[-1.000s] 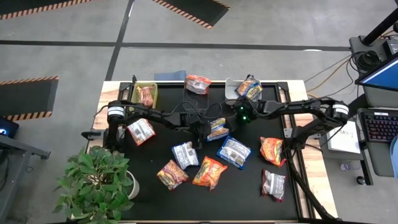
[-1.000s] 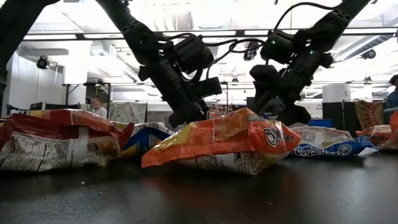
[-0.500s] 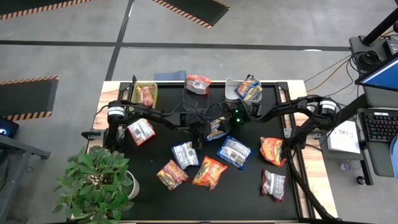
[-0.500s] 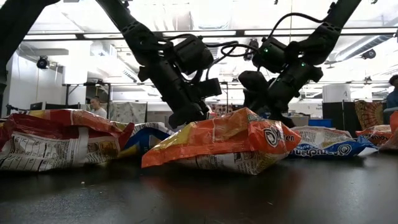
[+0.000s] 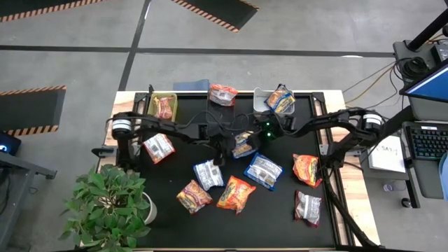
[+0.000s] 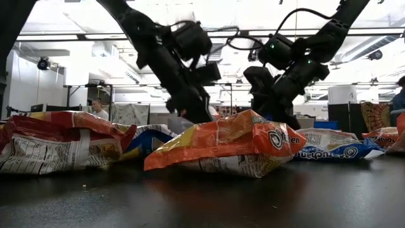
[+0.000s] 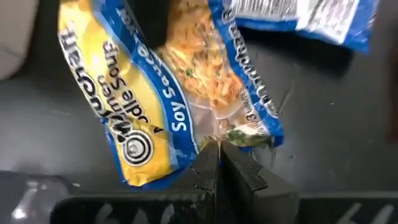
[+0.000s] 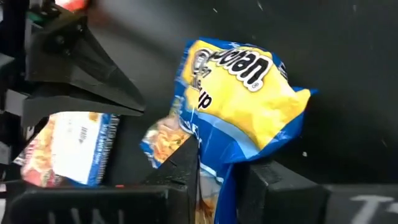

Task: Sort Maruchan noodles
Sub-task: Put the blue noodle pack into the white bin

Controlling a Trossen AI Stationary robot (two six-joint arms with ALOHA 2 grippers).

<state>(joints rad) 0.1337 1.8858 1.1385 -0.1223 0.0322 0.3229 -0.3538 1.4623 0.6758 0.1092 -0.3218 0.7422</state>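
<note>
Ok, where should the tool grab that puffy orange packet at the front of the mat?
Probably the tapered, flattened end of the orange packet, pinched from above: it lies flat, and its puffed middle looks too wide to span.

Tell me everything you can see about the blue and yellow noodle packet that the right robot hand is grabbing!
The blue and yellow noodle packet is a crinkly, shiny plastic ramen bag with a yellow front, blue edges, a noodle picture and the words "Soy Sauce". It sits near the middle of the black table, crumpled and lifted up. The left gripper is beside one edge with shut jaws, and the right gripper has its jaws closed on the other end.
</note>
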